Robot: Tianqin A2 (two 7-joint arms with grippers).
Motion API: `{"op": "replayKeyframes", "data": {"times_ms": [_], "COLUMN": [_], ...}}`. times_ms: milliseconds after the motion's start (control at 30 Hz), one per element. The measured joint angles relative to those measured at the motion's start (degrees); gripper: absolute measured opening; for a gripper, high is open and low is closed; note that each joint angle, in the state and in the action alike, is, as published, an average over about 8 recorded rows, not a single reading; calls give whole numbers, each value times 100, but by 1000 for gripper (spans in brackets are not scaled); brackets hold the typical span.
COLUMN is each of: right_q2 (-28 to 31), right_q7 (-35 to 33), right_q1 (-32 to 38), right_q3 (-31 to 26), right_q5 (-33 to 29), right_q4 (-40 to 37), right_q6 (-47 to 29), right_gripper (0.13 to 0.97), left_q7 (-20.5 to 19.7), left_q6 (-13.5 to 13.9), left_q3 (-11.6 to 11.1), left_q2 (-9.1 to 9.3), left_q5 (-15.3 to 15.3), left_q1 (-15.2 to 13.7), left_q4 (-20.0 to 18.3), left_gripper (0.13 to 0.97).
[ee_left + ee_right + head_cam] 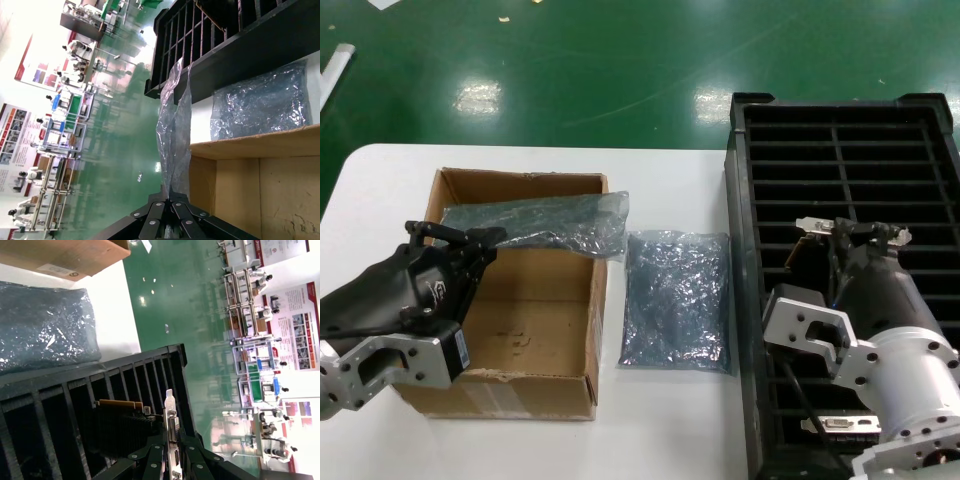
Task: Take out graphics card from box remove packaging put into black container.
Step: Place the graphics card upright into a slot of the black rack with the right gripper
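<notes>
The right end effector (850, 232) is clamped on a graphics card (131, 427), upright in a slot of the black container (745, 330), bracket toward the far side. The left end effector (480, 240) grips a plastic bag (545, 222) lying lengthwise across the box (520, 330). A second bag (677, 300) lies flat on the desk (660, 430).

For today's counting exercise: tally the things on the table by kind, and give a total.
Antistatic bags: 2, one flat on the table, one held by the left claw over the box
Cardboard boxes: 1
Black slotted containers: 1
Graphics cards: 2, one in the right claw, one in the near end of the black container
Total: 6
</notes>
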Motion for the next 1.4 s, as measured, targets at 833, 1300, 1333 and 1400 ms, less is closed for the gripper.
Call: {"op": "replayKeyframes", "data": {"times_ms": [833,1300,1333,1400], "right_q2": [0,0,0,0], "right_q7": [-439,-487,-497,-524], "right_q1": [51,282,320,392], "right_q3": [415,429,436,452], "right_q5": [298,541,566,613], "right_q4": [-397,-1028,-1123,-1304], "right_q6": [400,764,813,905], "right_gripper": [169,169,169,169], "left_q7": [0,0,0,0], "left_q6": [0,0,0,0], "left_q3": [0,0,0,0], "left_q2": [0,0,0,0], "left_q5": [0,0,0,0], "left_q1": [0,0,0,0], "left_q4": [0,0,0,0], "left_gripper": [138,138,138,138]}}
